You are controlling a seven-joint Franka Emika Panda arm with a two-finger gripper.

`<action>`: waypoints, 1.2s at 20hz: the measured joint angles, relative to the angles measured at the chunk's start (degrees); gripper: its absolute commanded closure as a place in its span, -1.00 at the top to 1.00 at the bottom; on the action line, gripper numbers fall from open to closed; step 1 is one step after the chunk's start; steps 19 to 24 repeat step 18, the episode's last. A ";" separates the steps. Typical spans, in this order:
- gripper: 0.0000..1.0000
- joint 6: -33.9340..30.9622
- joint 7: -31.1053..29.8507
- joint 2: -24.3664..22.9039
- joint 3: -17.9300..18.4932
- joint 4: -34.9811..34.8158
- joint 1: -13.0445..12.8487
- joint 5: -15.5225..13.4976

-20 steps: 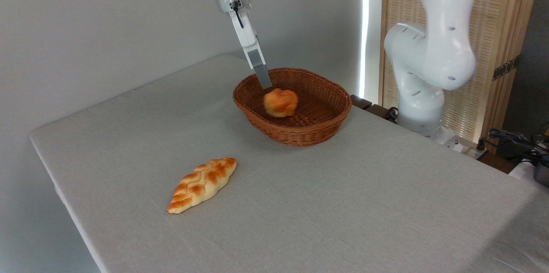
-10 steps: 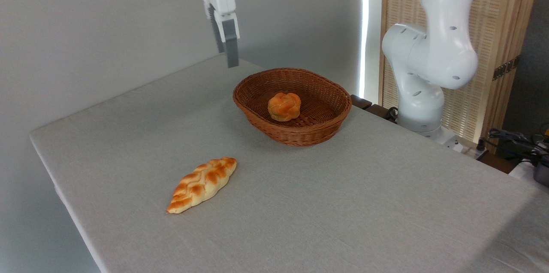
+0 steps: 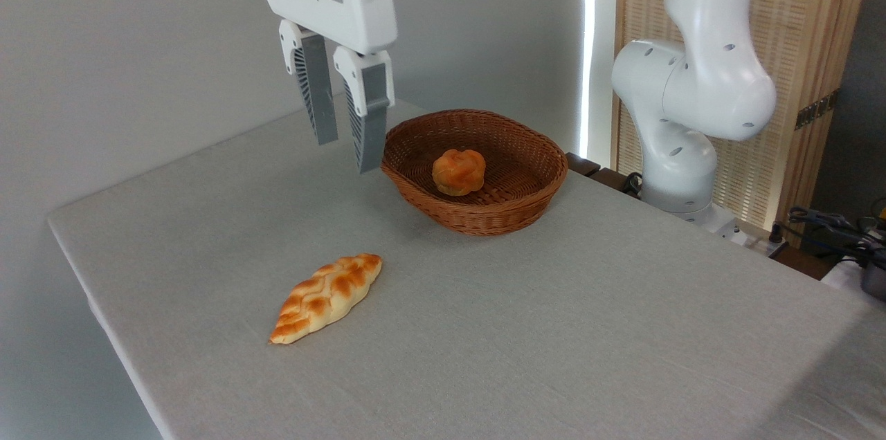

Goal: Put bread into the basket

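The bun (image 3: 458, 171) sits in the basket (image 3: 484, 215), so the empty pincer (image 3: 346, 149), fingers apart, should go to the braided loaf next.

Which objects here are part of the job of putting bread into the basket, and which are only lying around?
Part of the job:
- round bun, lying inside the basket
- wicker basket
- gripper, open and empty, raised left of the basket
- long braided loaf, on the table in front, apart from the basket

Only lying around:
- nothing on the table
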 measured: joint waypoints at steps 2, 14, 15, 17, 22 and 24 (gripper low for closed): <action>1.00 0.00 -0.01 1.06 -0.03 1.66 0.32 0.00; 1.00 -2.71 -1.05 3.60 -0.78 5.34 0.44 0.00; 1.00 -2.96 -1.05 3.60 -0.78 5.39 0.46 0.00; 1.00 -3.09 -1.05 3.60 -0.78 5.41 0.54 0.00; 1.00 -3.09 -1.06 3.60 -0.77 5.42 0.62 0.00; 1.00 -3.09 -1.06 3.60 -0.77 5.42 0.62 0.00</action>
